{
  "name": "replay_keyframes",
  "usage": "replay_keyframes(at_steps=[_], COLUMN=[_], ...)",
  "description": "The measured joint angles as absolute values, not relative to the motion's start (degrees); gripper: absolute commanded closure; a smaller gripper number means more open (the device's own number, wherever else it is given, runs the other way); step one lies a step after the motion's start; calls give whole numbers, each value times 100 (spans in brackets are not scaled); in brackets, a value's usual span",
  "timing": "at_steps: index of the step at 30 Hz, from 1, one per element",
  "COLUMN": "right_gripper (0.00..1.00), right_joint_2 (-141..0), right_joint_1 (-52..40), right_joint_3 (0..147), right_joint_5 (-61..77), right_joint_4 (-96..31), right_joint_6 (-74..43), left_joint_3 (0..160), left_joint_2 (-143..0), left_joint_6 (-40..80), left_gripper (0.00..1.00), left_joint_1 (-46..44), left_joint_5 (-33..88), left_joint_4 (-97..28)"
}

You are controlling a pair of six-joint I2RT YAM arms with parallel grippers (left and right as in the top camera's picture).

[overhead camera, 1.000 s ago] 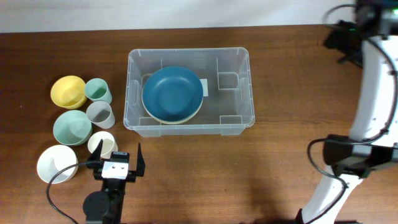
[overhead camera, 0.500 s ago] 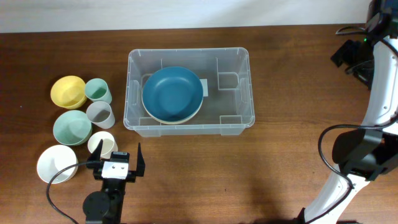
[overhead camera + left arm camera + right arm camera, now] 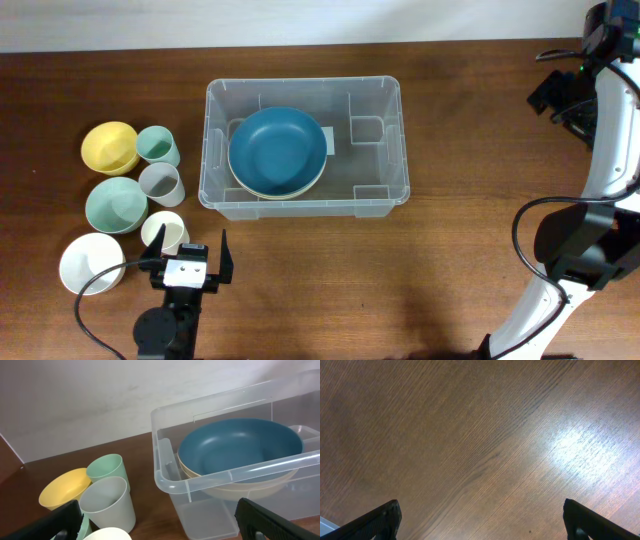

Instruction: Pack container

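The container point(image 3: 403, 150) is a large clear bin at the table's middle, seen close in the left wrist view point(image 3: 165, 482). Inside it a blue bowl point(image 3: 277, 150) point(image 3: 235, 447) rests on a cream one point(image 3: 250, 491). My left gripper point(image 3: 190, 243) point(image 3: 157, 522) stands open near the front edge, left of the bin, with nothing between its fingers. My right gripper point(image 3: 482, 522) is open over bare wood. Its wrist point(image 3: 556, 93) hangs at the far right corner, well away from the bin.
Left of the bin stand a yellow bowl point(image 3: 110, 147), a green cup point(image 3: 157, 146), a grey cup point(image 3: 161, 184), a green bowl point(image 3: 116, 204), a cream cup point(image 3: 165, 233) and a white bowl point(image 3: 92, 263). The right arm's base point(image 3: 575, 245) sits at the front edge, right of the middle.
The right arm has come down and its gripper now sits nearer the table top. The left arm and all the dishes are where they were.
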State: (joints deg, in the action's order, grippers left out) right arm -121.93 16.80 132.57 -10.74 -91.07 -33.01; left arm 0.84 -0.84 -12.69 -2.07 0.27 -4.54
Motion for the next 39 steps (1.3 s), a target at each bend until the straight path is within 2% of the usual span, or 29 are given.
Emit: replay_keyframes(at_steps=[13, 22, 27, 33, 39], right_gripper=[1, 1, 1, 1, 1], right_joint_2=[-12193, -12193, -12193, -12193, -12193], right_joint_1=[1680, 1680, 1680, 1680, 1680], right_joint_3=[13255, 13255, 13255, 13251, 13251], right_joint_5=[-1076, -1052, -1050, -1035, -1035], right_joint_4=[-9107, -9107, -9105, -9107, -9107], right_joint_6=[-3299, -3299, -3299, -3299, -3301], left_joint_3=[84, 67, 320, 1745, 4436], left_joint_2=[-84, -84, -244, -1612, -4158], left_joint_6=[-1269, -1269, -1271, -1284, -1288], left_gripper=[0, 0, 0, 0, 0], left_joint_1=[-207, -207, -207, -169, 43], left_joint_5=[69, 327, 224, -51, -19], left_joint_4=[-314, 1114, 1164, 336, -1433])
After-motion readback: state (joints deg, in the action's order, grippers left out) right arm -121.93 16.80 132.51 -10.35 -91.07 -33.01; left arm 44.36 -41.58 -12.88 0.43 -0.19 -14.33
